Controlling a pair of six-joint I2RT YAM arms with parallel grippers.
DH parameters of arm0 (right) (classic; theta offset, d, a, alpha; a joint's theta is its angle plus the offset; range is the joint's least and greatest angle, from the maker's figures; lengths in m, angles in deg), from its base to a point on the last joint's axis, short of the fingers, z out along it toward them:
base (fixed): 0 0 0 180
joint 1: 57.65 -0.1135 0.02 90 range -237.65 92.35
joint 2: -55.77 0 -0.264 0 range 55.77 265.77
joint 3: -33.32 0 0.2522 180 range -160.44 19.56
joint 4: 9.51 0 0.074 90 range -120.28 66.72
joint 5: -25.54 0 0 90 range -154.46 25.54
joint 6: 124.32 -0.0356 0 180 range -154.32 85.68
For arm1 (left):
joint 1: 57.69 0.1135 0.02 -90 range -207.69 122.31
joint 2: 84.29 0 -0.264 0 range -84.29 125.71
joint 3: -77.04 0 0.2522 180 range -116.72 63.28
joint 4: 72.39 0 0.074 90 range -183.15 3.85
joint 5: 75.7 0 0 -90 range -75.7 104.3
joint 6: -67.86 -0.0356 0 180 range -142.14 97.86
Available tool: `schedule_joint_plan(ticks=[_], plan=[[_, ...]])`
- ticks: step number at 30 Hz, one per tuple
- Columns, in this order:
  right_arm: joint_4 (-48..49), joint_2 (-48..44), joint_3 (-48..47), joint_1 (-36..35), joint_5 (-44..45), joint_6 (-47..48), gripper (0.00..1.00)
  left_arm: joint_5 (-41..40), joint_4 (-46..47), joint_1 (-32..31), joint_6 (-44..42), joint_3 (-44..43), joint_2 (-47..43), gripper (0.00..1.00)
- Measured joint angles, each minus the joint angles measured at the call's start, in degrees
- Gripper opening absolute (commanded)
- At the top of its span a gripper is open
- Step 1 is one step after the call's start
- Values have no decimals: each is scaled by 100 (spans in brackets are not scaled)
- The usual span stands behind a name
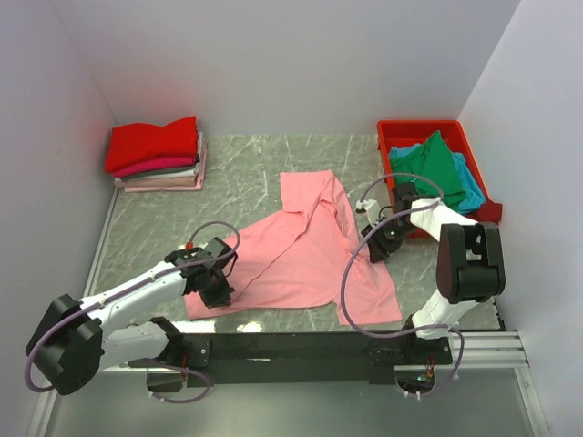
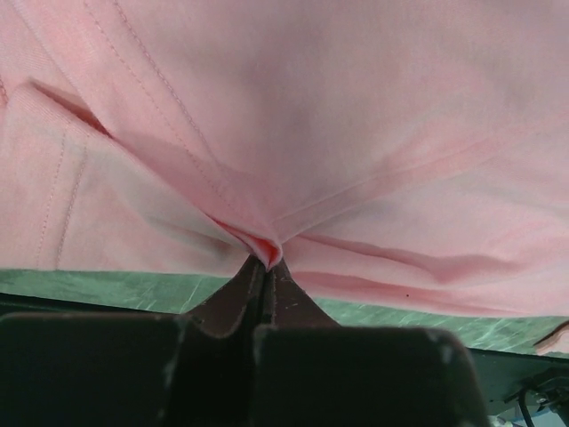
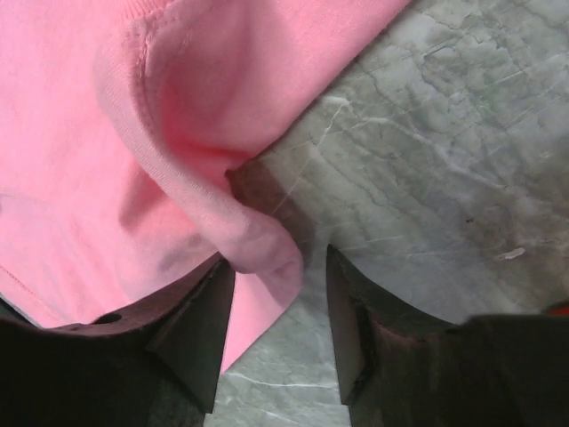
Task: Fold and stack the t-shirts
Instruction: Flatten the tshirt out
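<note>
A light pink t-shirt (image 1: 305, 250) lies spread and rumpled on the middle of the table. My left gripper (image 1: 217, 289) is at the shirt's near left edge, shut on a pinch of pink cloth (image 2: 264, 249). My right gripper (image 1: 378, 244) is at the shirt's right edge, open, with a ribbed fold of the shirt (image 3: 258, 245) lying between its fingers (image 3: 200, 325). Folded shirts, red on top, are stacked (image 1: 157, 153) at the far left. Green (image 1: 435, 164) and teal-blue (image 1: 469, 187) shirts lie in a red bin.
The red plastic bin (image 1: 392, 135) stands at the far right, close behind my right arm. White walls close the table on three sides. The grey marbled table top (image 1: 246, 173) shows between the stack and the bin.
</note>
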Motion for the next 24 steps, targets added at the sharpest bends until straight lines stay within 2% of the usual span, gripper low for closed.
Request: schedule_joint_plan(ticks=[2, 3, 6, 10, 14, 17, 19, 22, 24], plan=[[13, 39, -28, -2, 0, 4, 37, 0, -2, 0, -17, 0, -31, 0], [0, 74, -42, -2, -7, 11, 21, 0, -7, 0, -20, 0, -44, 0], [-133, 175, -127, -2, -76, 39, 0, -35, -81, 4, -26, -28, -105, 0], [-721, 170, -553, -13, -260, 55, 0, -289, -424, 131, -173, -457, -251, 0], [-1502, 186, -2170, -186, -509, 7, 0, -710, -461, 811, -704, -1386, -522, 0], [-1893, 363, -4245, -531, -763, -214, 0, -898, -184, 1582, -1274, -2332, -579, 0], [-1834, 623, -5869, -778, -953, -485, 0, -977, -44, 2044, -1698, -3270, -365, 0], [-1786, 1174, -8360, -1032, -1123, -1067, 0, -1001, 173, 2411, -2240, -5119, 319, 0], [-1340, 1108, -8974, -1038, -1178, -1508, 0, -1016, 240, 2518, -2520, -6566, 863, 0]])
